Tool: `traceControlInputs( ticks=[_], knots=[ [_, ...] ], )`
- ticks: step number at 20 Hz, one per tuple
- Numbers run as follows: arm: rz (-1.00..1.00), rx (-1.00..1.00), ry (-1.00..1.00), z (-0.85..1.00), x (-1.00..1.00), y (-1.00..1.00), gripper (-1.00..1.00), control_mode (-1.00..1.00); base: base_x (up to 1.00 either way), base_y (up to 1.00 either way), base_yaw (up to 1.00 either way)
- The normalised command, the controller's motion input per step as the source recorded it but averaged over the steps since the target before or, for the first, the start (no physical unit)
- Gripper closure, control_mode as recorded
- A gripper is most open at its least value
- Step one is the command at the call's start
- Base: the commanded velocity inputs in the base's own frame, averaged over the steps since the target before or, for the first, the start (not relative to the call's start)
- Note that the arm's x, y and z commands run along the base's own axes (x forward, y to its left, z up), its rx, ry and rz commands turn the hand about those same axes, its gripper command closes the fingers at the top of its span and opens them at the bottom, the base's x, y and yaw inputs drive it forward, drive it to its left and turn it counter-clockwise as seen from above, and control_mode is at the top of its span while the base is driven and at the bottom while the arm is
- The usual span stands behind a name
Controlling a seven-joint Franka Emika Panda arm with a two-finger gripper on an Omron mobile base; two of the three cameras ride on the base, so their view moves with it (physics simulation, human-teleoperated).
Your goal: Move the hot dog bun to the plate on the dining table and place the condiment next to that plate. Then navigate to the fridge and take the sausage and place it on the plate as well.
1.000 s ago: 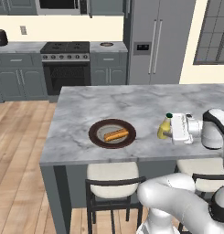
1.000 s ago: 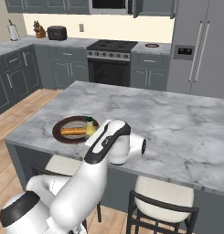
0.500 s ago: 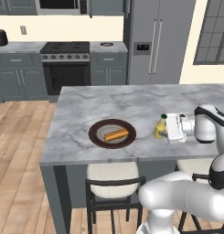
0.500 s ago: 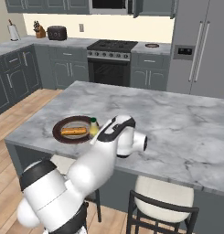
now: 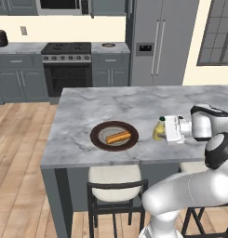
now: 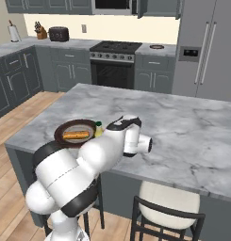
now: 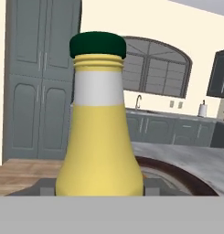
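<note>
The hot dog bun (image 5: pixel 118 137) lies on the dark round plate (image 5: pixel 95 135) on the grey marble dining table (image 5: pixel 134 102). To the plate's right stands the condiment (image 5: pixel 158 130), an upright yellow bottle with a dark green cap. My gripper (image 5: pixel 162 131) is shut on its lower body, reaching in from the right. In the hand view the condiment (image 7: pixel 98 132) is close up between the fingertips (image 7: pixel 45 185), with the plate's rim (image 7: pixel 177 170) just behind it. From the right I see the bun (image 6: pixel 76 135), the plate (image 6: pixel 57 134) and the condiment (image 6: pixel 98 127). The sausage is out of view.
The steel fridge (image 5: pixel 157 42) stands at the back beyond the table, beside the stove (image 5: pixel 68 65). Stools (image 5: pixel 116 186) are tucked under the table's near edge. Wooden floor lies to the left of the table.
My gripper has carried the condiment a short way left along the table, closer to the plate. The plate and bun have not moved.
</note>
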Motion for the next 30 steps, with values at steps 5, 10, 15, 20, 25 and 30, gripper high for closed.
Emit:
traceControlInputs(
  ticks=[5, 10, 15, 20, 25, 30],
  knots=[
    [0.0, -0.01, 0.0, -0.25, 0.29, 0.0, 1.0, -1.0, 0.0, 0.0, 0.0],
    [0.0, 0.0, 0.0, -0.24, 0.3, 0.0, 1.0, -1.0, 0.0, 0.0, 0.0],
    [0.0, 0.0, 0.0, -0.18, 0.29, 0.0, 1.0, -1.0, 0.0, 0.0, 0.0],
    [0.0, 0.0, 0.0, -0.19, 0.2, -0.01, 1.0, -1.0, 0.0, 0.0, 0.0],
    [0.0, 0.0, 0.0, -0.18, 0.18, 0.0, 1.0, -1.0, 0.0, 0.0, 0.0],
    [0.01, 0.0, 0.0, -0.15, 0.18, 0.0, 1.0, -1.0, 0.0, 0.0, 0.0]
  ],
)
